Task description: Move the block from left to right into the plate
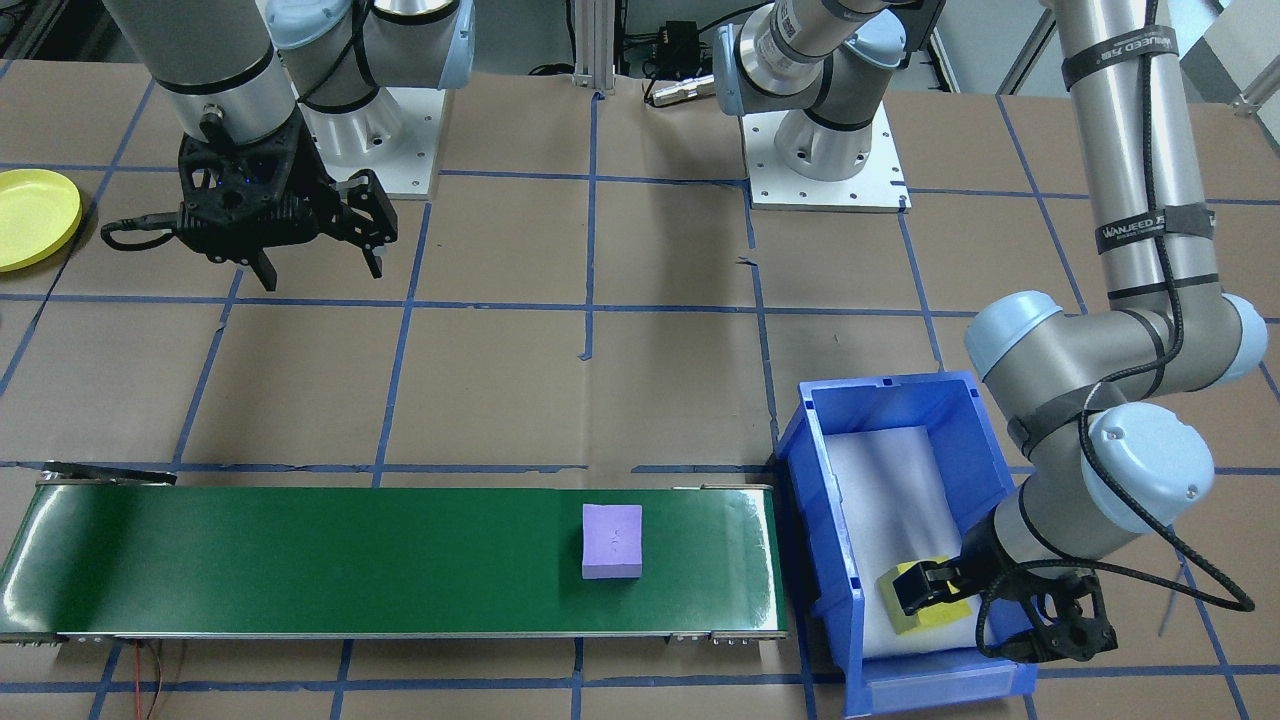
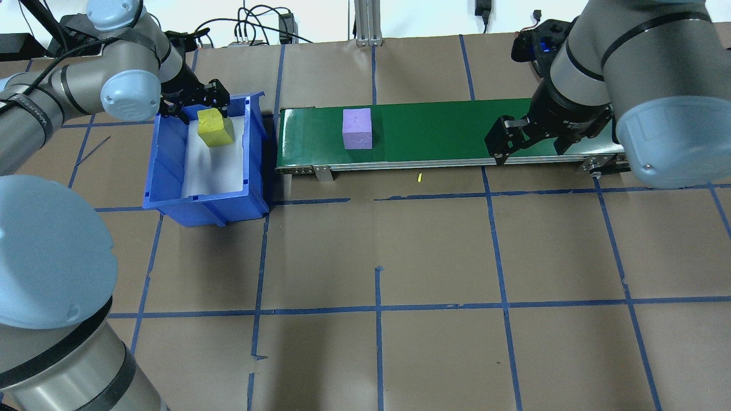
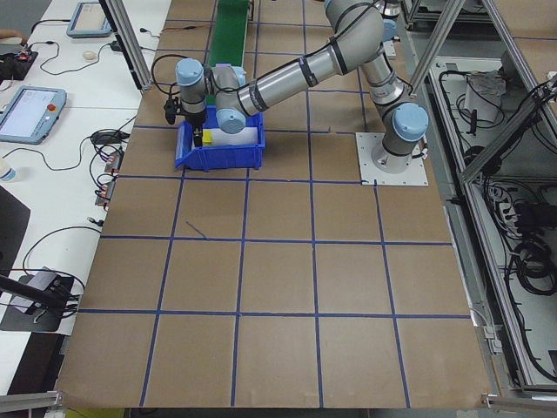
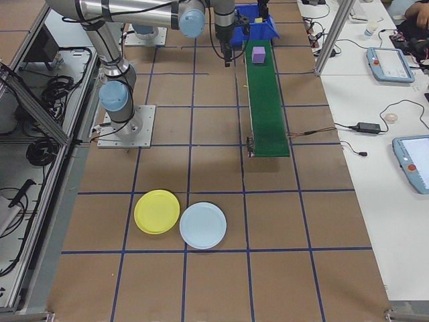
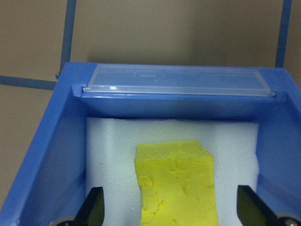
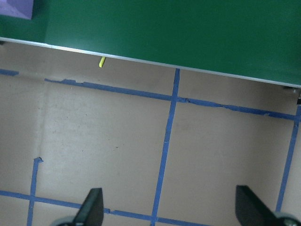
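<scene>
A yellow foam block (image 5: 176, 183) lies on white padding inside the blue bin (image 2: 200, 202). My left gripper (image 5: 169, 212) is lowered into the bin, open, with a finger on either side of the block and a gap to each. A purple block (image 2: 357, 128) sits on the green conveyor belt (image 2: 434, 128) near the bin end. My right gripper (image 1: 322, 272) hangs open and empty above the table, beside the belt's other end. The yellow plate (image 1: 30, 218) lies at the table's far end on my right side, also seen as the yellow plate (image 4: 157, 211).
A light blue plate (image 4: 202, 225) lies touching the yellow one. A small yellow scrap (image 2: 419, 177) lies on the table by the belt's edge. Both arm bases (image 1: 825, 150) stand on white plates behind the belt. Operators' desks with tablets run along the far side.
</scene>
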Available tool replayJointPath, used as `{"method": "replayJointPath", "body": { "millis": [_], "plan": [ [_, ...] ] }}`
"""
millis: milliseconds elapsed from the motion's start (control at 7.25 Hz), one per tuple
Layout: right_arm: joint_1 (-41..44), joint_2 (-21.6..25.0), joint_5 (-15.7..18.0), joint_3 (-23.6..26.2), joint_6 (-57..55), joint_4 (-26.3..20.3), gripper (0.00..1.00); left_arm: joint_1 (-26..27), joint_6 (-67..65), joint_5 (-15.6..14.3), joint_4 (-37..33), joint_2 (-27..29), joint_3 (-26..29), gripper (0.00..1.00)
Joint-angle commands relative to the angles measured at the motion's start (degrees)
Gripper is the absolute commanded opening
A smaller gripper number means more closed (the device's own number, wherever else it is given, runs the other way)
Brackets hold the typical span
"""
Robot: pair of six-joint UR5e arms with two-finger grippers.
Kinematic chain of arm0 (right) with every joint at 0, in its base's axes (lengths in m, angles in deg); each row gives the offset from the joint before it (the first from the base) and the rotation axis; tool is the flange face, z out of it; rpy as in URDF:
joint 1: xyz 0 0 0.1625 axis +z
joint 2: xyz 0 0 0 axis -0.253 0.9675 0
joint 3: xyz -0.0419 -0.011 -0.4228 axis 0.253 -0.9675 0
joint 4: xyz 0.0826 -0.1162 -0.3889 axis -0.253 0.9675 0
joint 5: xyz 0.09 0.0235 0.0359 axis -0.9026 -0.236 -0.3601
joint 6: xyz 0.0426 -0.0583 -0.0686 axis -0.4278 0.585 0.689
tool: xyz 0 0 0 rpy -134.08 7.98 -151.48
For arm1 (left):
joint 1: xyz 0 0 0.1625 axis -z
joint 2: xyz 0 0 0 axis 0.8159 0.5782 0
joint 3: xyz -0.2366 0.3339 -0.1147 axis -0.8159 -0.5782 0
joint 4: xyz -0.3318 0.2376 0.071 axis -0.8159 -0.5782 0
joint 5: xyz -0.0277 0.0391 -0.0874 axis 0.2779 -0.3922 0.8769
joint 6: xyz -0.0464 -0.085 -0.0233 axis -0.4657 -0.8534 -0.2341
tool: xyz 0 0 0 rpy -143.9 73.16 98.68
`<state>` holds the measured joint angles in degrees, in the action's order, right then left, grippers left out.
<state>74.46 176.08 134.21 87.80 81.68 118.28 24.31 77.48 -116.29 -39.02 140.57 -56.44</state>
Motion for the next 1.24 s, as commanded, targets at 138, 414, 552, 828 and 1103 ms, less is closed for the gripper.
{"method": "replayJointPath", "body": {
  "millis": [138,414,552,828,1103],
  "plan": [
    [-2.4,-14.8,-7.5,-11.3,0.2,7.1,1.00,-0.1,0.1,0.5,0.5,-0.1,-0.5,0.23],
    [-2.4,-21.6,-11.1,-17.2,-4.4,7.4,1.00,0.0,0.2,4.6,-4.3,-5.5,0.3,0.23],
    [-2.5,-24.7,-14.0,-17.9,-6.6,7.7,1.00,0.9,-0.3,4.5,-9.8,-9.4,0.1,0.23],
    [-3.3,-29.0,-16.3,-18.5,-6.7,11.2,1.00,5.6,-4.7,4.1,-13.7,-14.3,0.3,0.23],
    [-6.0,-30.4,-21.6,-17.5,-6.7,11.5,1.00,11.5,-7.6,4.9,-9.0,-13.0,-0.7,0.23]
  ]
}}
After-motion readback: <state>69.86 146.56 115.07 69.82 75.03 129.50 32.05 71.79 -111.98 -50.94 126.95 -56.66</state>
